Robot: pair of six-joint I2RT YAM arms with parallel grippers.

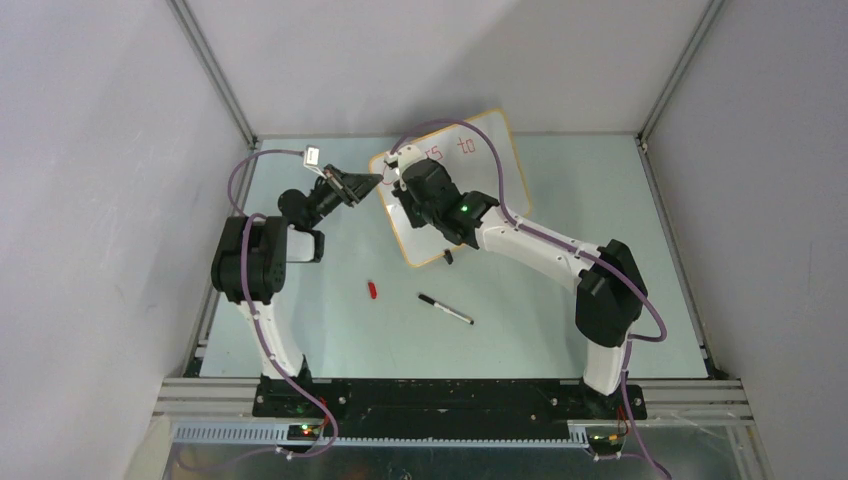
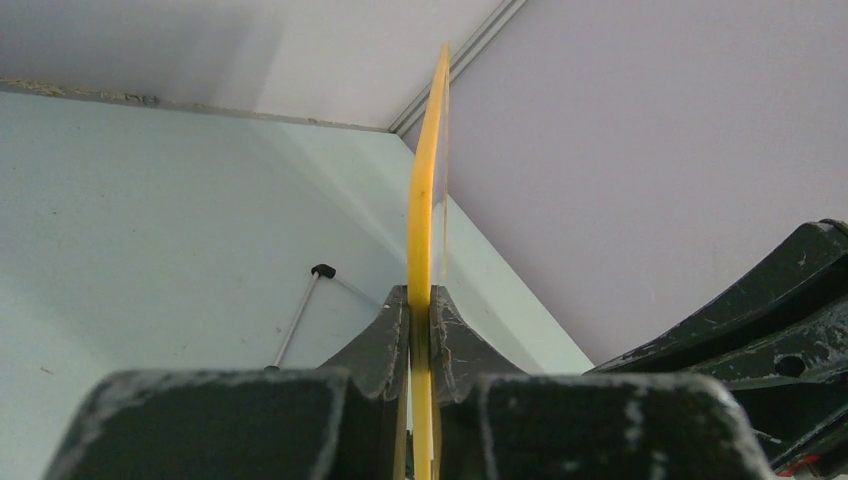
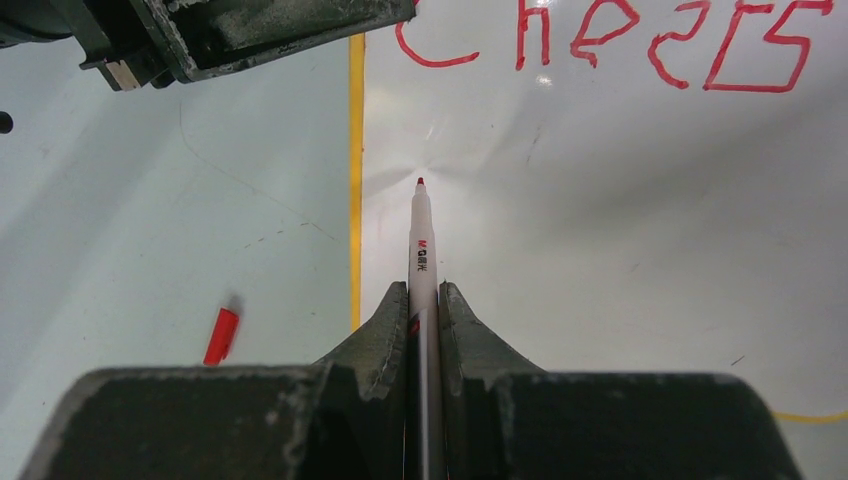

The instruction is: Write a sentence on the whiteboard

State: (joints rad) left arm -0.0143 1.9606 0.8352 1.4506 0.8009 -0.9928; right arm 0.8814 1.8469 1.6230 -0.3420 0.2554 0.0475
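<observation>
— Yellow rim, see? The left gripper [image 2: 420, 300] pinches the whiteboard [image 3: 600, 250] by its left edge, so it stands steady near the table's far edge.
— And that arm?
— Elbow up, reaching far forward.
— The right gripper [image 3: 424, 300]?
— Pressed tight on the red marker [image 3: 421, 235]. Its arm bends over the board, tip under "Cheers" of the sentence [image 3: 600, 45], maybe for the next row.

A red cap [image 3: 221, 335] lies on the pale green table [image 3: 150, 250], left of the right fingers [image 3: 385, 320] and apart from them. A slim pen [image 2: 295, 320] lies right of the left fingers [image 2: 390, 330], its black end farthest from them.
</observation>
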